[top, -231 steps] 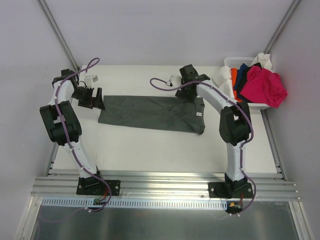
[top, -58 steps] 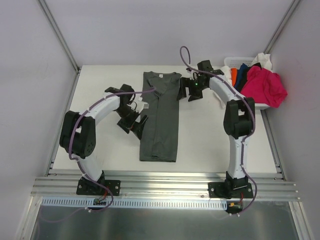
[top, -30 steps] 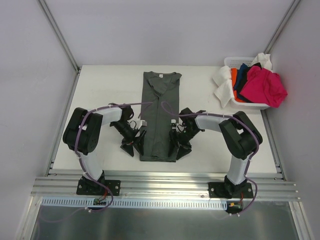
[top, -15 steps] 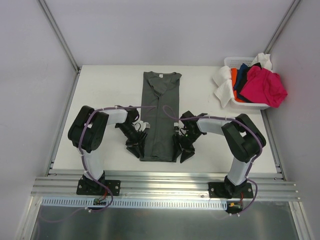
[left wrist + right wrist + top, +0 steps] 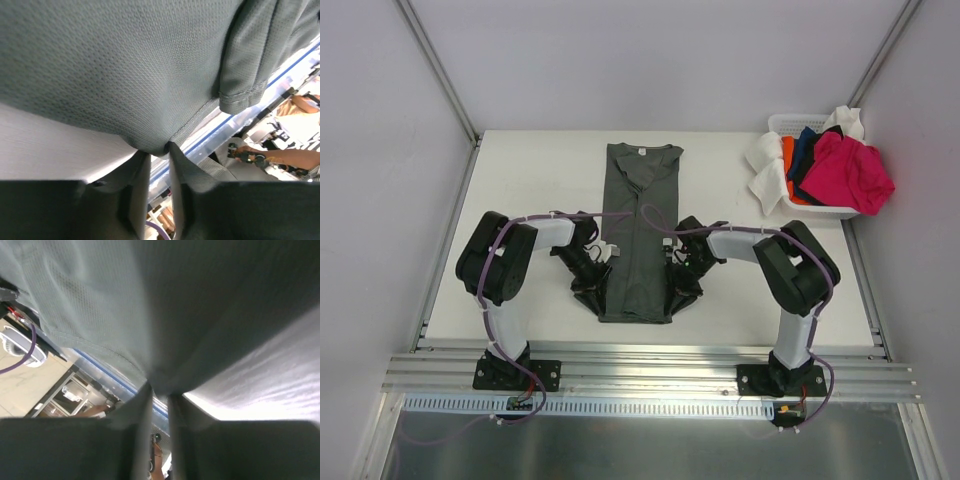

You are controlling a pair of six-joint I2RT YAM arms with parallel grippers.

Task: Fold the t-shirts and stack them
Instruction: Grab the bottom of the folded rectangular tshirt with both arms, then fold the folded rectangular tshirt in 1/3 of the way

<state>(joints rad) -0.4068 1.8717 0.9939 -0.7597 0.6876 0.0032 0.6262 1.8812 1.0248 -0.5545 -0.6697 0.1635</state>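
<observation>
A dark charcoal grey t-shirt (image 5: 638, 230) lies on the white table (image 5: 520, 180) as a long narrow strip, collar at the far end. My left gripper (image 5: 595, 297) is at its near left corner, my right gripper (image 5: 677, 298) at its near right corner. In the left wrist view the grey cloth (image 5: 125, 70) is drawn to a point between the tips of the left gripper (image 5: 159, 150). The right wrist view shows the cloth (image 5: 175, 305) pinched the same way in the right gripper (image 5: 159, 387). Both are shut on the hem.
A white plastic basket (image 5: 782, 124) stands at the far right corner. It holds a magenta-pink shirt (image 5: 850, 172), a navy one (image 5: 808, 150), an orange one (image 5: 787, 155) and white cloth (image 5: 762, 170) spilling over its rim. Metal rails run along the table's near edge.
Both grippers have moved in onto the shirt's near corners and closed on the hem. The shirt itself lies as it did a second ago.
</observation>
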